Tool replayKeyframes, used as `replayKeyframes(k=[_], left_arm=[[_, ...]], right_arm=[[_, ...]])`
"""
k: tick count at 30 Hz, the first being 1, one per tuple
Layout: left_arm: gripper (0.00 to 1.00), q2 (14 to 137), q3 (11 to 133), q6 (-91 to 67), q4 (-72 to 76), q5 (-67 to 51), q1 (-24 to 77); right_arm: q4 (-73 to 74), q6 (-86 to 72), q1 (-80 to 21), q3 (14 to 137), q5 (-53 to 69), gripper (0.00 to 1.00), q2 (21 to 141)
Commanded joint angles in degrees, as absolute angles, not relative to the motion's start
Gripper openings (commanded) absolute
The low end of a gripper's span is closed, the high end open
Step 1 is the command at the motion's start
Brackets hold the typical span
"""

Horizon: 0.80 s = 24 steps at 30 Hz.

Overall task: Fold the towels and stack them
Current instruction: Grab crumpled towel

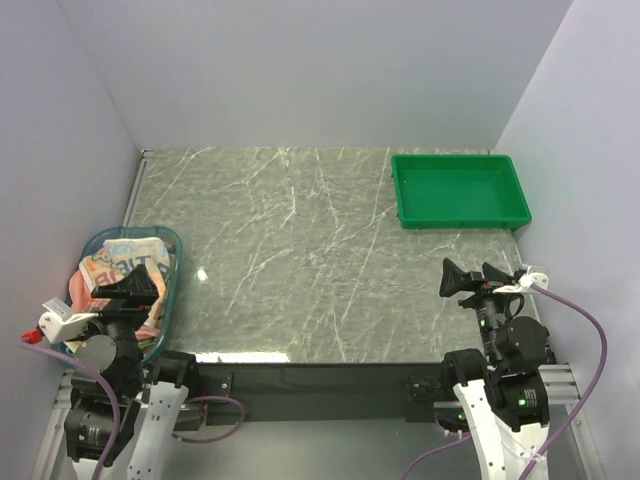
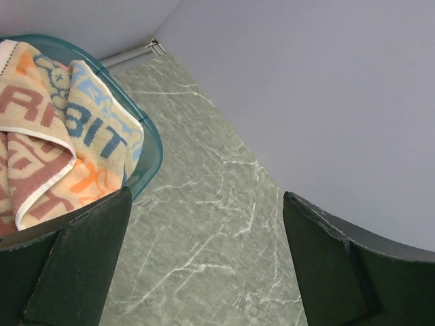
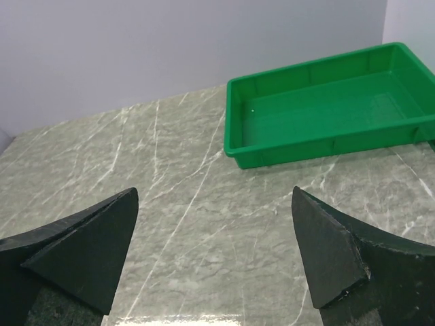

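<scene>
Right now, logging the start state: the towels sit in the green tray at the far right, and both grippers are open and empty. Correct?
Not the tray. The towels sit in the blue basket at the near left, as the top external view shows; the green tray at the far right is empty. The left gripper and the right gripper are open and empty, as you said.

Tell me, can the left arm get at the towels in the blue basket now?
Probably yes. The left gripper is open close by the basket, the towels lie heaped at the top of it, and nothing covers them.
</scene>
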<state>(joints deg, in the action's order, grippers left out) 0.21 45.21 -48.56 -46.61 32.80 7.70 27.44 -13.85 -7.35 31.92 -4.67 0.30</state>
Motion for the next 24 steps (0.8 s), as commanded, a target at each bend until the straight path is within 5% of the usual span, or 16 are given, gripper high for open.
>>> replayKeyframes(k=[1, 11, 24], left_arm=[[0.99, -4.57, 45.00, -49.57, -45.35, 31.82, 7.73], [1.00, -0.44, 44.30, -54.04, -45.79, 31.73, 7.73], [0.99, 33.10, 47.54, -61.43, -54.22, 33.39, 7.73]], right_arm=[[26.98, -13.45, -7.29, 33.40, -4.04, 1.00, -14.93], [26.63, -12.66, -7.29, 32.87, -1.76, 1.00, -14.50], [25.84, -12.39, -7.91, 32.08, -0.79, 1.00, -16.08]])
